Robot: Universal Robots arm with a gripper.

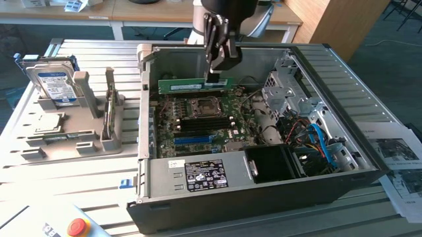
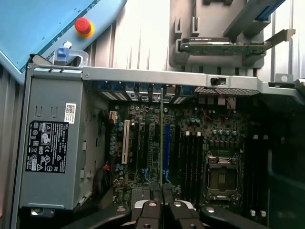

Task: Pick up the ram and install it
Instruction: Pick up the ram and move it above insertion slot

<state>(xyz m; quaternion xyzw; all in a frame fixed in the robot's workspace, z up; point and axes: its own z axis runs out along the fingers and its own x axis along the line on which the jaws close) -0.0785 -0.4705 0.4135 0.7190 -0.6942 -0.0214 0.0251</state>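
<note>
Tool [image 1: 214, 77] clamped on the upper edge of the ram [image 1: 185, 86], which hangs level above the motherboard [image 1: 204, 121] inside the open computer case [image 1: 264, 202] lying on the table [image 1: 66, 182].

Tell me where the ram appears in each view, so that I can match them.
Exterior view: the ram hangs level in the jaws, above the motherboard inside the open case.
Wrist view: seen edge-on, a thin strip running out from the jaws over the motherboard.
Shared landmark: the grey power supply with its black label.
</note>
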